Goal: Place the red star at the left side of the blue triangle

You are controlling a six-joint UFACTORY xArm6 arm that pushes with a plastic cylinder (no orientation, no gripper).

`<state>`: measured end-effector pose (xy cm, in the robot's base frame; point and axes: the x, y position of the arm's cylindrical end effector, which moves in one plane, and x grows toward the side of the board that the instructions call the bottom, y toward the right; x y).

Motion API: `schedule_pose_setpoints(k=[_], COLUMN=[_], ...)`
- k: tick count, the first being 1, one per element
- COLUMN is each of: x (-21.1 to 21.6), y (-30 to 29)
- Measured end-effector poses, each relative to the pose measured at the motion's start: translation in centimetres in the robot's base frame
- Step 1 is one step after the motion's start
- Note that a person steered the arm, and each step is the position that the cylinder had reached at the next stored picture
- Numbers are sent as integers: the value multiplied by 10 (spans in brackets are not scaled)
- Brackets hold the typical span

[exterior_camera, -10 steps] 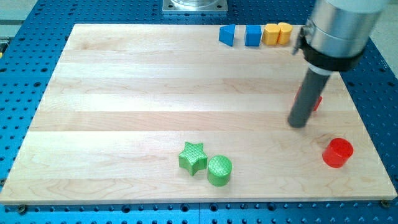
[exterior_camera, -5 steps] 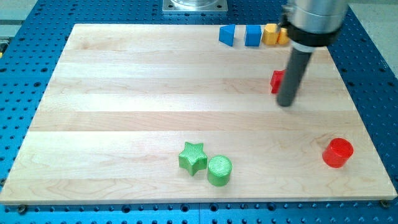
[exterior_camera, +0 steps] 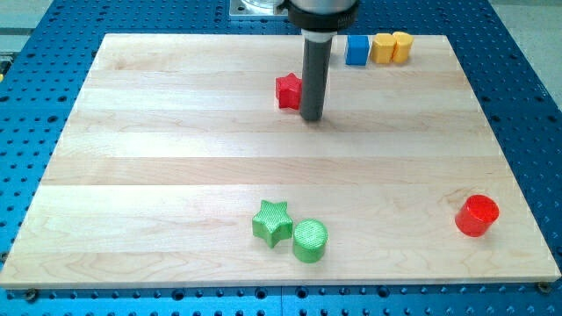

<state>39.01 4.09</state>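
Since my tip (exterior_camera: 311, 117) sits touching the red star (exterior_camera: 288, 90) at its 4 o'clock, it shoves it toward 10; rod tool grips nothing; blue triangle hidden.

Bright, even light is falling from above onto the wooden board (exterior_camera: 176, 132), and nothing is looking dim or washed out. Shadows are staying short and soft: a faint one is hugging my tip (exterior_camera: 312, 117), and small ones are sitting under the green star (exterior_camera: 272, 222) and the red cylinder (exterior_camera: 477, 215). The blue perforated table (exterior_camera: 527, 105) is giving off a mild sheen without hard glare. Focus is holding sharp across the board, with no motion blur showing on the rod. Straight board edges are showing little distortion.
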Motion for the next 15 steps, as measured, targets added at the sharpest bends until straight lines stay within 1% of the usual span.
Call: schedule_pose_setpoints(k=[1, 3, 6, 8, 9, 10, 11, 12, 13, 15], x=[-20, -78, -73, -47, -56, -81, -88, -88, -99, -99], y=[-31, -40, -26, -8, 1, -12, -28, -30, -15, -3])
